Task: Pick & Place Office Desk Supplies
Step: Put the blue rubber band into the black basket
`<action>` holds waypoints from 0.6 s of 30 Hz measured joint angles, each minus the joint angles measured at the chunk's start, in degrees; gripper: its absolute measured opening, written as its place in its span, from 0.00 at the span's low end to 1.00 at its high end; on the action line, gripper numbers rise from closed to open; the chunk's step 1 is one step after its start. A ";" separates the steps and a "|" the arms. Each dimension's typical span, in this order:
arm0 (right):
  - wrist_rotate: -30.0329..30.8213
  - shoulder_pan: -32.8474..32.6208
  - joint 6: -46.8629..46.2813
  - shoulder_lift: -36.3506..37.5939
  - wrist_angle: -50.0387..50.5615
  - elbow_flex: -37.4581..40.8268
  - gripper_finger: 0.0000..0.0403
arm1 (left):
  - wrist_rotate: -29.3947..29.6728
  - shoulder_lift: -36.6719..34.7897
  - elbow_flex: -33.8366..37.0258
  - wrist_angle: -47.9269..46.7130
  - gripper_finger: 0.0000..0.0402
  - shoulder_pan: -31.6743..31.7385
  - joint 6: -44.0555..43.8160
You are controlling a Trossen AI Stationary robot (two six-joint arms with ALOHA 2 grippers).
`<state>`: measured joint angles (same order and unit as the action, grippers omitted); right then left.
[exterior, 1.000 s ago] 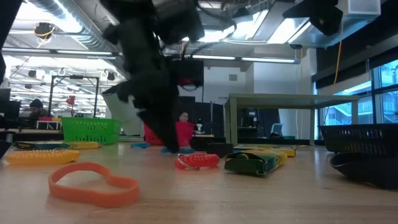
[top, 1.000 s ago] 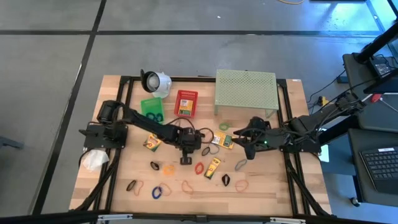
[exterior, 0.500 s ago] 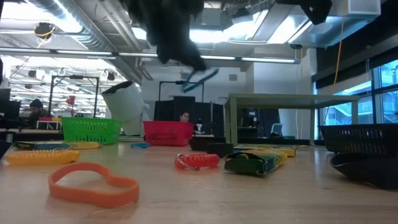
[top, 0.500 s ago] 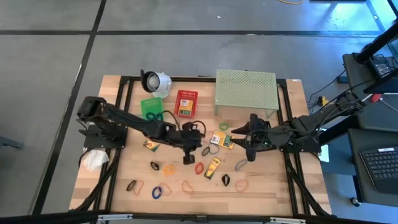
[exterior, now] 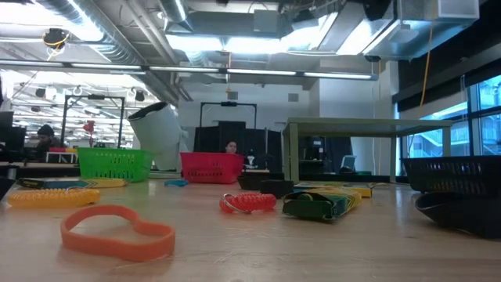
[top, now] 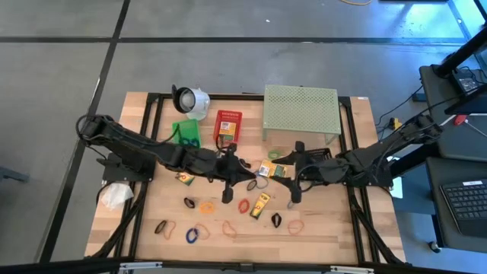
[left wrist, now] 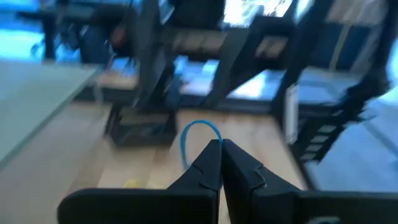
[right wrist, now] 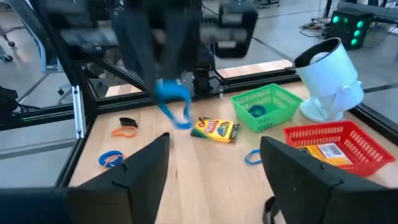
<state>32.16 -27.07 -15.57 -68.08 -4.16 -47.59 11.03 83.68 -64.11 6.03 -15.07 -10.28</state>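
My left gripper (left wrist: 221, 146), above the table's middle (top: 245, 169), is shut on a thin blue rubber band (left wrist: 198, 129), which the right wrist view shows dangling (right wrist: 171, 102). My right gripper (right wrist: 214, 171) stands open right of it (top: 294, 172), above a crayon box (top: 274, 169), touching nothing. More crayon boxes (top: 261, 204) (top: 185, 177) and loose bands, orange (exterior: 117, 231), red (exterior: 249, 202) and blue (top: 194, 234), lie flat on the wood. The green basket (top: 186, 131) holds a band; the red basket (top: 227, 125) holds a crayon box. My left gripper pinches one stretch of the blue band's loop (left wrist: 214, 132) between its two fingertips. The fingers lie nearly level, pointing toward the table's right side. The band is lifted clear of the table, and the rest of the loop hangs slack beyond the tips (right wrist: 180, 118).
A pale green perforated shelf (top: 300, 113) stands at the far right and a white round object with a dark opening (top: 190, 99) at the far left. Black frame rails (top: 358, 213) run along the table's sides. Bands are scattered along the near strip (top: 228, 227).
My left gripper has risen from the table's middle and tipped from pointing down to nearly level, carrying the blue band up clear of the wood and out of the low view. My right gripper has shifted a little toward the table's left and rolled, its fingers now wider apart.
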 joint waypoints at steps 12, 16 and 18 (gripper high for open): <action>-2.63 0.00 5.91 -5.49 -17.05 0.00 0.63 | -5.71 -1.07 -0.01 6.68 0.00 -0.22 1.63; -3.08 0.00 7.15 -5.85 -20.09 0.01 0.63 | -5.64 -1.08 -0.01 7.09 0.00 -0.15 1.63; -3.08 0.08 7.28 -5.92 -20.29 0.00 0.63 | -5.74 -1.08 -0.01 7.98 0.00 -0.15 1.70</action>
<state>29.08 -26.99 -8.29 -74.00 -24.45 -47.59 5.30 82.61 -64.12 14.01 -15.22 -8.57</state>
